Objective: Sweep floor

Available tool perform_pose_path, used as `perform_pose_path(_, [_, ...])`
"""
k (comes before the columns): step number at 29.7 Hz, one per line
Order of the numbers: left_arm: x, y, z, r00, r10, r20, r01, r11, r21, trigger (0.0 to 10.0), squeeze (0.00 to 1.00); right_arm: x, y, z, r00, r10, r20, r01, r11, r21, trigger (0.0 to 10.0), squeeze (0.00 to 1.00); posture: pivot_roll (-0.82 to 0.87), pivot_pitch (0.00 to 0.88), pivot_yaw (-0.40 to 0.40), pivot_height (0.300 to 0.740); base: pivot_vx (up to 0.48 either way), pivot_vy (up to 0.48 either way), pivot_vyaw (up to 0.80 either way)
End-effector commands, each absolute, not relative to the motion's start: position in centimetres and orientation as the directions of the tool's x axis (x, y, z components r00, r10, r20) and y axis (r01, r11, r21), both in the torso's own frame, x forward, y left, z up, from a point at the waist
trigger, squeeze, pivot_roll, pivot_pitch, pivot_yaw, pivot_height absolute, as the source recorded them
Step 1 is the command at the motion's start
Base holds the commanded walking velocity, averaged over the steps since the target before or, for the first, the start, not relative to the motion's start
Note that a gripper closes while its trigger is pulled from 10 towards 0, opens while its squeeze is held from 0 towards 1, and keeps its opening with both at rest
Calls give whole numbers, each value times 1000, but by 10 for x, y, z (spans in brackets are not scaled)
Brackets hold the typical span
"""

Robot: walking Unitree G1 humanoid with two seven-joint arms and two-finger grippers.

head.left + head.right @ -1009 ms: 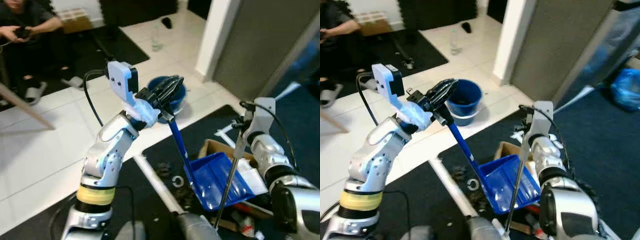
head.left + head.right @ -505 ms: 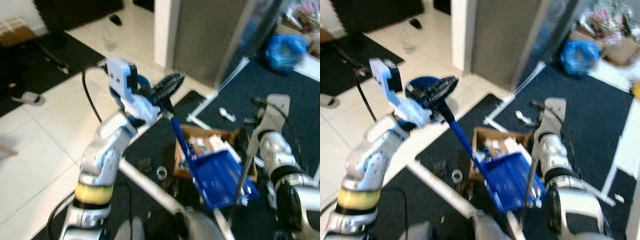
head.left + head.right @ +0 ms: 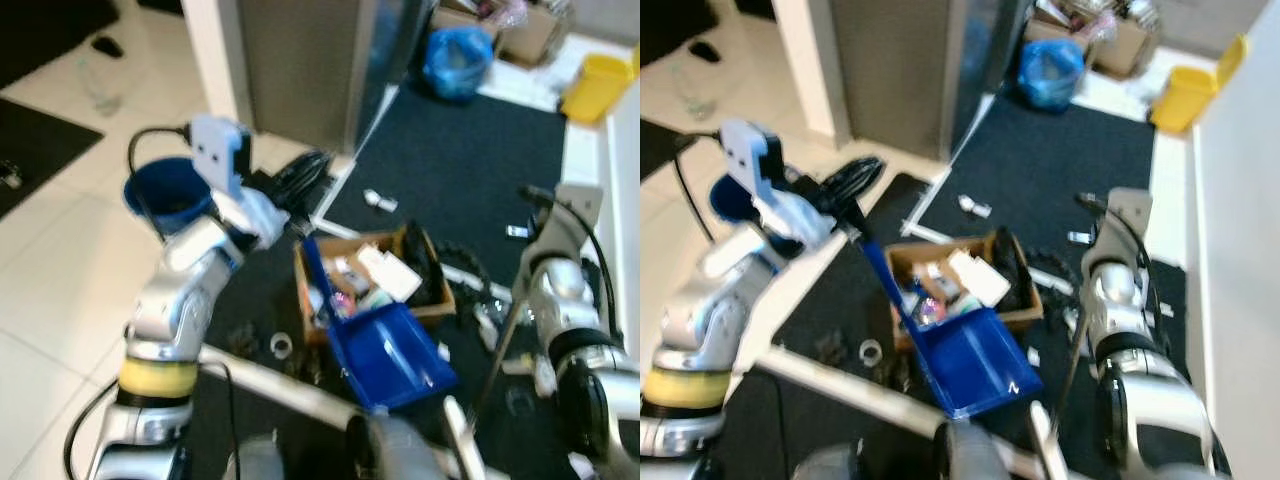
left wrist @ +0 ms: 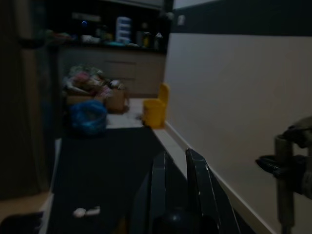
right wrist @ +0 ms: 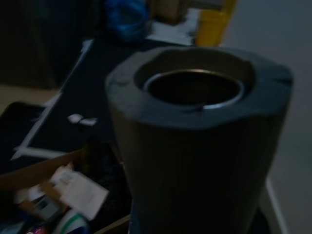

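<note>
Hanging tilted over the dark carpet, a blue dustpan [image 3: 392, 345] on a long blue handle, gripped at its top by the left gripper [image 3: 300, 180], fingers clamped, cardboard box [image 3: 375, 275] just behind, right gripper's state cannot be told

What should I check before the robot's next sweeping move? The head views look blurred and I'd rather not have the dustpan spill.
1. Left gripper holds the dustpan handle: ok, fingers closed round its top.
2. Blue dustpan held steady: cannot tell, the frame is blurred; it hangs just in front of the cardboard box.
3. Right gripper on the broom pole: cannot tell; the thin pole runs down beside the right arm, and the right wrist view shows a dark tube end close up.
4. Debris located: ok, small white scraps lie on the dark carpet beyond the box.
5. Blue bucket out of the path: ok, behind the left arm.
</note>
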State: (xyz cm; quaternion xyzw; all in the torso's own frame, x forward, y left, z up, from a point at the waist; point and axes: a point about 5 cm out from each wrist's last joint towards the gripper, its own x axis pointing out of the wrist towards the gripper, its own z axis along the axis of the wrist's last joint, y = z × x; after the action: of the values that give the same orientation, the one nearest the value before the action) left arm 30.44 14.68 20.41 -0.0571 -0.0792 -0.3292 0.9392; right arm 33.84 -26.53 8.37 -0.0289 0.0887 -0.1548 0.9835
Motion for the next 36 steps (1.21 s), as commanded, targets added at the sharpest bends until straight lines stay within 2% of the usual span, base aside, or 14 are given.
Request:
perform_pose_path(1, [308, 162, 208, 812, -546, 204, 562, 826, -26, 10000, 0, 340, -267, 87, 936, -316, -153, 304, 948, -98, 10000, 0, 205, 15, -59, 740, 0, 0, -800])
perform_pose_path(8, [313, 167, 204, 850, -487, 202, 506, 861, -51, 10000, 0, 340, -265, 87, 937, -314, -155, 301, 948, -102, 10000, 0, 205, 12, -57, 740, 0, 0, -800])
perform_pose_path(14, [313, 156, 195, 856, -479, 195, 500, 863, -70, 10000, 0, 340, -260, 84, 941, -298, -159, 286, 954, -96, 10000, 0, 202, 21, -57, 740, 0, 0, 0])
perform_pose_path(36, [314, 146, 191, 854, -475, 212, 500, 862, -86, 10000, 0, 340, -256, 82, 943, -287, -167, 275, 957, -93, 10000, 0, 205, 30, -61, 740, 0, 392, 0])
